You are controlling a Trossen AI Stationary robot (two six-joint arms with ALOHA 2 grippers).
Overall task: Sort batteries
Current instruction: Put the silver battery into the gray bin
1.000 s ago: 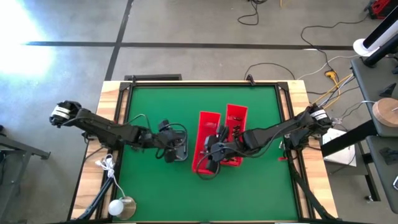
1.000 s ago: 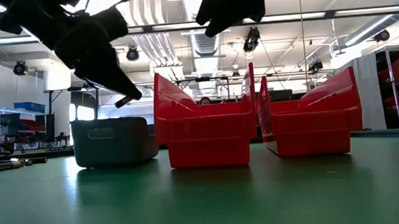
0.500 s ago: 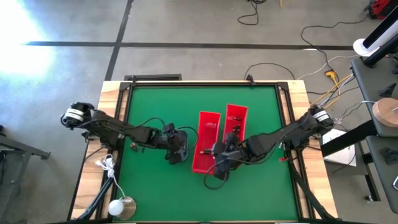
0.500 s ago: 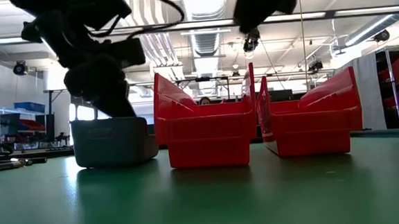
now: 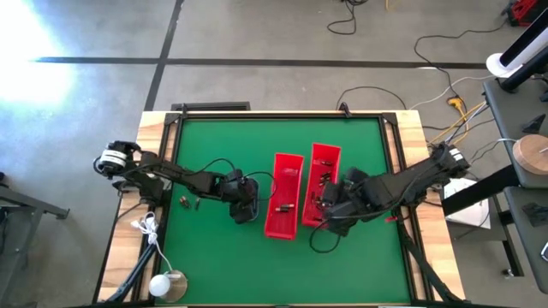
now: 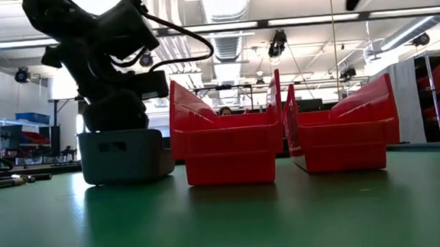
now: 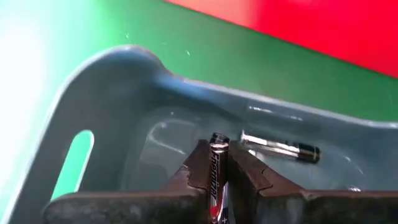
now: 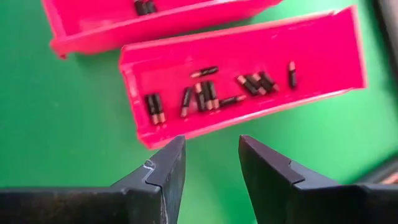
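My left gripper (image 7: 216, 163) reaches down into the small grey tray (image 7: 112, 106), shut on a dark battery (image 7: 216, 177). A second battery (image 7: 280, 149) lies on the tray's floor just beyond it. In the low view the left gripper (image 6: 114, 115) fills the tray (image 6: 122, 156) from above. My right gripper (image 8: 211, 163) hangs open and holds nothing, above the green mat off the near end of the right red bin (image 8: 249, 81), which holds several batteries (image 8: 205, 93). The left red bin (image 5: 285, 195) has batteries (image 5: 285, 206) too. Three batteries (image 5: 189, 203) lie on the mat. My left gripper pinches the battery's dark body (image 7: 215, 163) between its two fingertips. The battery lies along the fingers, and its silvery end (image 7: 218, 139) sticks out past them. The fingers slant down from above into the tray. Whether the battery touches the tray's floor, I cannot tell.
The two red bins (image 6: 229, 142) (image 6: 343, 131) stand side by side at the mat's middle, right of the tray. A white round thing (image 5: 163, 285) with a cord sits at the near left corner. Green mat (image 5: 231, 265) stretches along the near side.
My left gripper has sunk and tipped downward into the grey tray, still shut. My right gripper has left the near end of the left red bin, gone toward the table's right edge and risen, tipping to point more steeply down.
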